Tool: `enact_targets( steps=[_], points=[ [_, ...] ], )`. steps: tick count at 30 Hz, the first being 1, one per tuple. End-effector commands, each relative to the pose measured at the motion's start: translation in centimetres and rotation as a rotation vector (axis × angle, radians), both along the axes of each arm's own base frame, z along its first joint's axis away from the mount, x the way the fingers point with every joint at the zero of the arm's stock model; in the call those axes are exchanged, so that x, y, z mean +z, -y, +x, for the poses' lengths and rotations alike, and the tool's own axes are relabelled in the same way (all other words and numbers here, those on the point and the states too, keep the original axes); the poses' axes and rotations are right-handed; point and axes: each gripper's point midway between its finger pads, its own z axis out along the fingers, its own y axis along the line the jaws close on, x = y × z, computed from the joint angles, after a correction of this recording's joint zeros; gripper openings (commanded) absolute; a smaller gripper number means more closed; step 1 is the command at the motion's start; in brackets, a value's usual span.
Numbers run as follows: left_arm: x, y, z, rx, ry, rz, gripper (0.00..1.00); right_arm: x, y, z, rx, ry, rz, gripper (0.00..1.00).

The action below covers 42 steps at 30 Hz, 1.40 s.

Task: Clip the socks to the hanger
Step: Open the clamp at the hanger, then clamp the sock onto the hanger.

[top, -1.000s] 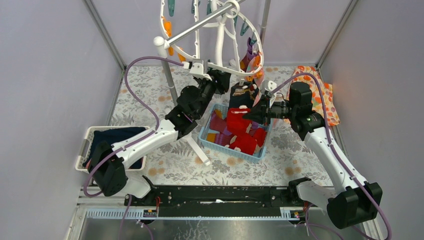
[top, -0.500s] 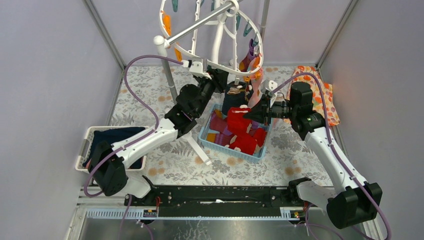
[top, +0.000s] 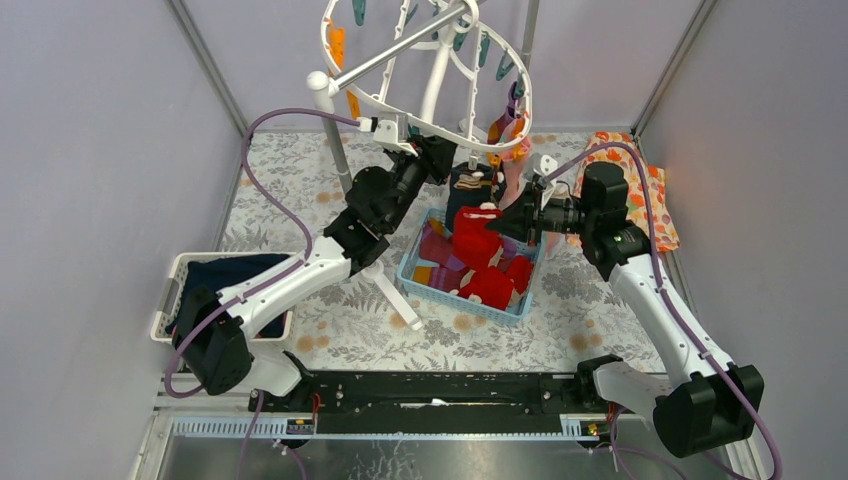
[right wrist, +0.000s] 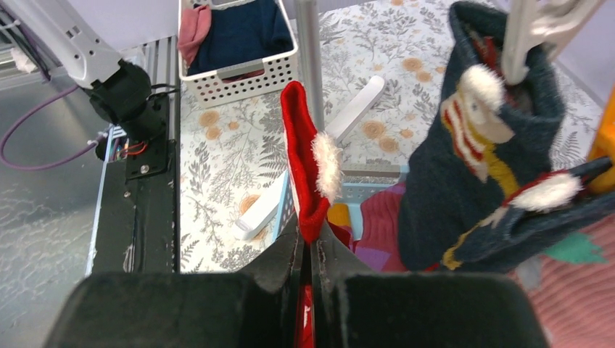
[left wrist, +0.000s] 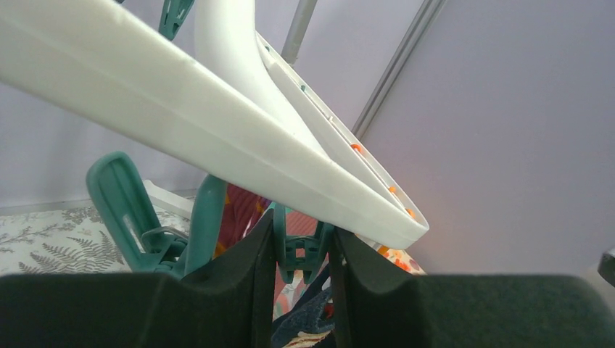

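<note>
The white oval hanger (top: pixel 400 105) hangs tilted from the rack, with teal and orange clips under it. My left gripper (top: pixel 438 157) is up beneath its near rim (left wrist: pixel 217 123), shut on a teal clip (left wrist: pixel 304 250) with a finger on each side of its handles. My right gripper (top: pixel 507 222) is shut on a red sock (right wrist: pixel 301 167) with a white fluffy trim, holding it upright above the blue basket (top: pixel 405 270) of socks. A navy patterned sock (right wrist: pixel 450 181) hangs clipped just behind the red one. More socks (top: pixel 505 125) hang at the hanger's right side.
The grey rack pole (top: pixel 335 150) stands left of the hanger, its white foot (top: pixel 395 300) crossing the floral mat. A white basket (top: pixel 170 290) of folded navy cloth sits at the near left. An orange floral cloth (top: pixel 650 195) lies at the right.
My left gripper has closed on the teal clip and risen a little. The red sock has come slightly up and left.
</note>
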Motion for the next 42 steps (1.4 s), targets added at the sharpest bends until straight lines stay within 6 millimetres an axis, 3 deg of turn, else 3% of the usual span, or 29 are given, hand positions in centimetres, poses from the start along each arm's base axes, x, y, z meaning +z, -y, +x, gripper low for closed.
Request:
enact_targets(
  steps=[1, 6, 13, 22, 42],
  points=[
    [2.4, -0.6, -0.7, -0.02, 0.04, -0.08, 0.22, 3.9, -0.4, 1.7, -0.059, 0.075, 0.058, 0.0],
    [2.4, -0.5, -0.8, -0.033, 0.035, -0.09, 0.22, 5.6, -1.7, 2.1, -0.061, 0.057, 0.106, 0.0],
    [2.5, -0.5, -0.9, -0.04, 0.03, -0.098, 0.22, 6.3, -4.4, 3.4, -0.105, 0.01, 0.112, 0.0],
    [2.6, -0.4, -1.0, -0.051, 0.028, -0.105, 0.22, 5.4, -3.5, 7.8, -0.305, 0.039, 0.045, 0.0],
    [1.7, -0.1, -0.9, -0.064, -0.019, -0.136, 0.21, 5.0, -3.6, 9.3, -0.412, 0.197, -0.006, 0.0]
  ],
)
